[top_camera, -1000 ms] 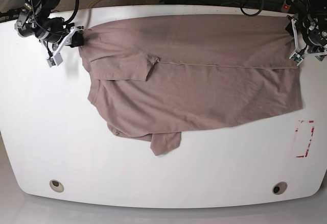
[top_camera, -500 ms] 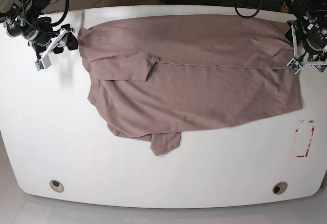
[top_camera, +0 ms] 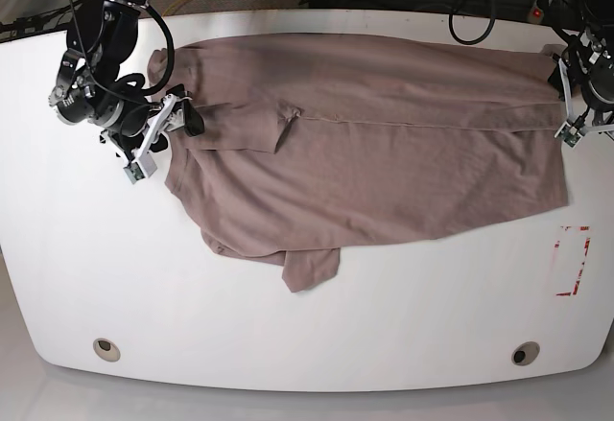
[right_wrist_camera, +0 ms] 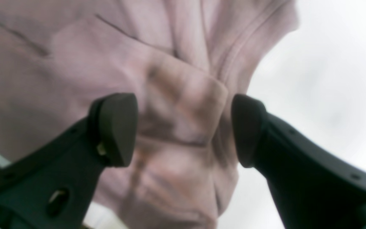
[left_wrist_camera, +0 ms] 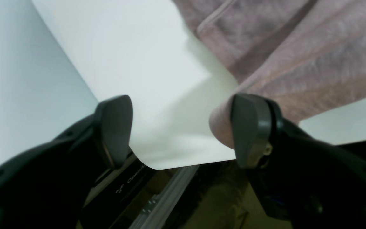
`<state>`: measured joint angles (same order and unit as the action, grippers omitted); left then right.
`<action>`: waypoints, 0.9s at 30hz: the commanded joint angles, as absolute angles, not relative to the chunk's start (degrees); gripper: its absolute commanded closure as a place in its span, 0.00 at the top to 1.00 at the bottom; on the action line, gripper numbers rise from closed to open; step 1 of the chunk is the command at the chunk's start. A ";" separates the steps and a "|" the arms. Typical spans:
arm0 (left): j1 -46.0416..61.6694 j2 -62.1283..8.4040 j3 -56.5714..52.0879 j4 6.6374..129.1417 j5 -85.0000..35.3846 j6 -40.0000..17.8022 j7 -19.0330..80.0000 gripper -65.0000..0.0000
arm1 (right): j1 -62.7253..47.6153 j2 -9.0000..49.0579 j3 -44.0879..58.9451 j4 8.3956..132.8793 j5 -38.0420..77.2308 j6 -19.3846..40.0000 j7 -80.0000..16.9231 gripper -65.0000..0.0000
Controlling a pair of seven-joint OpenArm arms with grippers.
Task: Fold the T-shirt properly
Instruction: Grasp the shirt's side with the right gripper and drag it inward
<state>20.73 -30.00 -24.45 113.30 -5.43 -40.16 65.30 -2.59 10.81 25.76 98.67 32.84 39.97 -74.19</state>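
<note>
On the white table (top_camera: 86,248), the plain dusty mauve-brown cloth T-shirt (top_camera: 384,152) lies spread lengthwise, partly folded along its far edge. Left of the base view, the right gripper (top_camera: 161,133) has let go of the collar-end corner and shifted down to the sleeve; jaws wide, cloth bunched between them, nothing pinched. That fold looks laid, so a new grasp seems next. At the right, the left gripper (top_camera: 574,105) hangs open by the hem corner, 1 finger (left_wrist_camera: 253,127) touching cloth.
</note>
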 commanded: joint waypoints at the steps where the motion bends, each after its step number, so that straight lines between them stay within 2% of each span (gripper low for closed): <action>1: 21.14 -31.08 -25.01 114.07 -5.05 -40.00 65.45 0.68 | -0.22 10.77 26.07 97.01 30.37 40.00 -73.71 0.68; 8: 22.20 -30.99 -26.15 114.15 -5.14 -40.00 65.54 0.68 | 1.27 10.24 25.63 94.99 28.00 40.00 -73.71 0.67; 14: 22.55 -29.49 -26.24 114.15 -5.14 -40.00 68.26 0.68 | 1.27 10.15 23.52 92.00 28.09 40.00 -72.92 0.46; 22: 24.57 -27.74 -26.59 114.15 -5.14 -40.00 68.35 0.68 | 1.27 10.07 22.99 89.54 28.09 40.00 -69.76 0.42; 26: 25.10 -27.74 -26.59 113.98 -5.14 -40.00 68.35 0.68 | 1.27 10.07 22.99 89.89 27.56 40.00 -69.58 0.23; 27: 25.27 -27.74 -26.59 113.98 -5.14 -40.00 68.35 0.68 | 1.36 10.07 22.99 89.80 27.56 40.00 -69.58 0.15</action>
<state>25.08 -26.76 -26.00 113.25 -5.61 -40.14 68.47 0.27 9.37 22.79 88.77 27.16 39.92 -70.61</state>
